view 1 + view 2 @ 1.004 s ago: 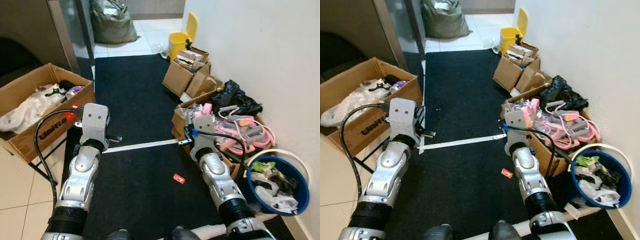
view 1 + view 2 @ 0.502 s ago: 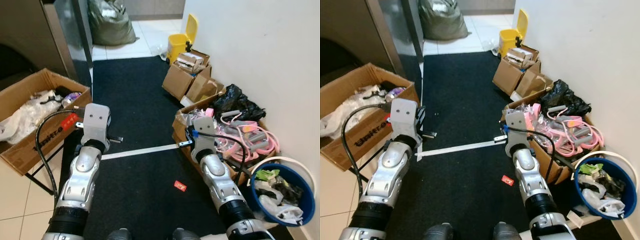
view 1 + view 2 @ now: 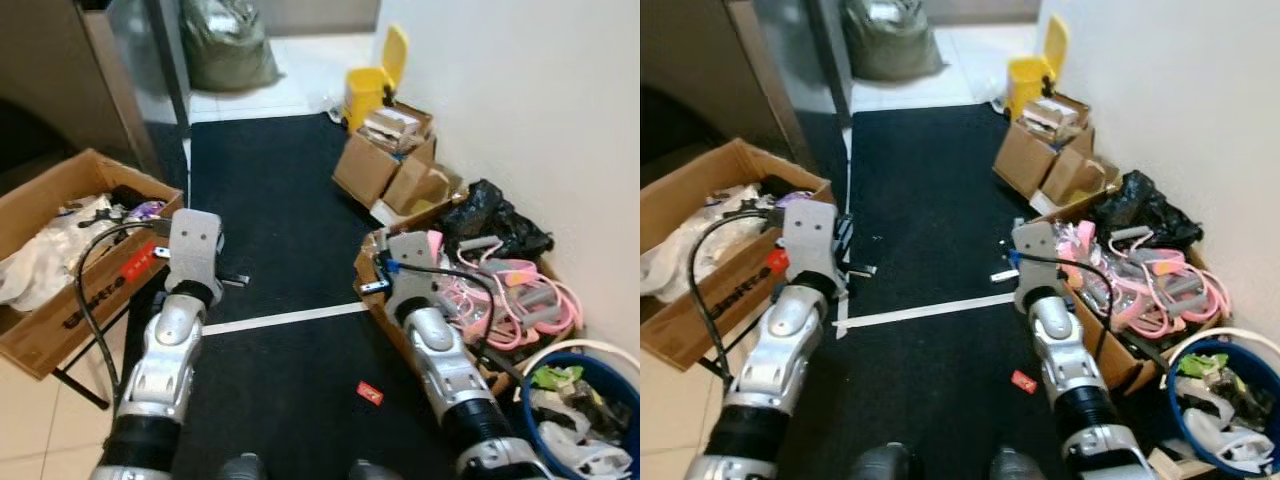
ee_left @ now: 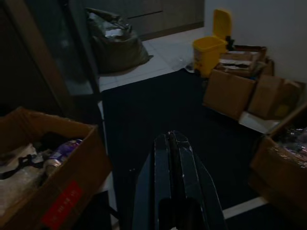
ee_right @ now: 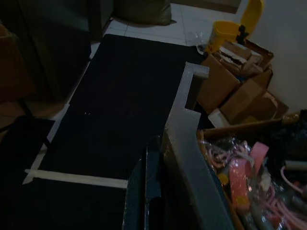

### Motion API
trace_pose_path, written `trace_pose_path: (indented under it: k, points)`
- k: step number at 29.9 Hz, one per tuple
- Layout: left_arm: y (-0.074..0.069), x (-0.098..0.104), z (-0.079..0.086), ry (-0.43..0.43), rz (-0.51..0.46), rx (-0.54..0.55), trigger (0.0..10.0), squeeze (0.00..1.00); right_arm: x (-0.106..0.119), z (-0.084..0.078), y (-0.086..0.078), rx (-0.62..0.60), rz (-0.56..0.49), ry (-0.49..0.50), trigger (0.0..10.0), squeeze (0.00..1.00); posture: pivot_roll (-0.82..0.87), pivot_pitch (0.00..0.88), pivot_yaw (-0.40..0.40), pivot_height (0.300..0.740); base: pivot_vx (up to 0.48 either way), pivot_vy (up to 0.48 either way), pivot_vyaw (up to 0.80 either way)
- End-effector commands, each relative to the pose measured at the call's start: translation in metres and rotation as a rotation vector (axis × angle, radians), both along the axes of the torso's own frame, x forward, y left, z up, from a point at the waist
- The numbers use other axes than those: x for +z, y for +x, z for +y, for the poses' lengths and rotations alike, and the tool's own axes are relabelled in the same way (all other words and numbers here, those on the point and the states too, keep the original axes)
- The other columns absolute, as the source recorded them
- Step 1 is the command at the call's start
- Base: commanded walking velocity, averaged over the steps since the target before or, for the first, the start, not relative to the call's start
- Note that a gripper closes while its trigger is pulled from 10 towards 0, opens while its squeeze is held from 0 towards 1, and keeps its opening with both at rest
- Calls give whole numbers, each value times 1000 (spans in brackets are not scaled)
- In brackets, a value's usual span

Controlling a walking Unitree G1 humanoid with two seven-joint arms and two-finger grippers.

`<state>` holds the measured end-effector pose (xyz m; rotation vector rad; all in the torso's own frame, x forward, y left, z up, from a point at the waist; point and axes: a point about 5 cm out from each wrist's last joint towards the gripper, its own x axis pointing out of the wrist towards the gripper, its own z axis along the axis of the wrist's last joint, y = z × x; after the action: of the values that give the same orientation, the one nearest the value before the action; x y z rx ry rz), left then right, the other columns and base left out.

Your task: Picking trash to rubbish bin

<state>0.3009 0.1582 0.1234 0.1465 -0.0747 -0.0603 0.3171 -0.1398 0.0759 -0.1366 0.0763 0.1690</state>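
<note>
Both arms are reaching forward at mid height, over the black mat [image 3: 270, 200].

Left gripper [image 4: 173, 143]: jaws are pressed fully together with nothing between them, pointing down the mat toward the yellow bin [image 4: 212, 43] far ahead. The open cardboard box [image 3: 60, 250] of mixed clutter is sitting off to the outer side of these jaws, well apart.

Right gripper [image 5: 148, 167]: jaws are closed, and a long pale flat strip [image 5: 184, 120] is lying right against them and running ahead past the tips. It is not being pinched by these jaws, which are holding nothing. The box of pink hoses [image 3: 500, 300] is just beside the jaws on the wall side.

A small red scrap [image 3: 370, 393] is lying on the mat, below and behind both jaws, near the robot's feet, untouched. The blue bin [image 3: 1230, 400], already part full of waste, is sitting behind the right jaws against the wall, also near the feet.

Which bin the strip might be meant for, if any, is unclear. The white tape line [image 3: 285, 318] is crossing the mat under the arms.
</note>
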Motion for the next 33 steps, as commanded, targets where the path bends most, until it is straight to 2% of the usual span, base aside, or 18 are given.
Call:
trace_pose_path:
  k: [1,33]
  points:
    - [-1,-2,0,6,11,2,10000,0,-1,-5,0,-12,11,-7,10000,0,45,34,-16,740,300,0,0]
    - [-3,-4,-1,-1,14,6,10000,0,-2,-6,2,-1,18,-39,10000,0,42,18,-26,740,299,0,0]
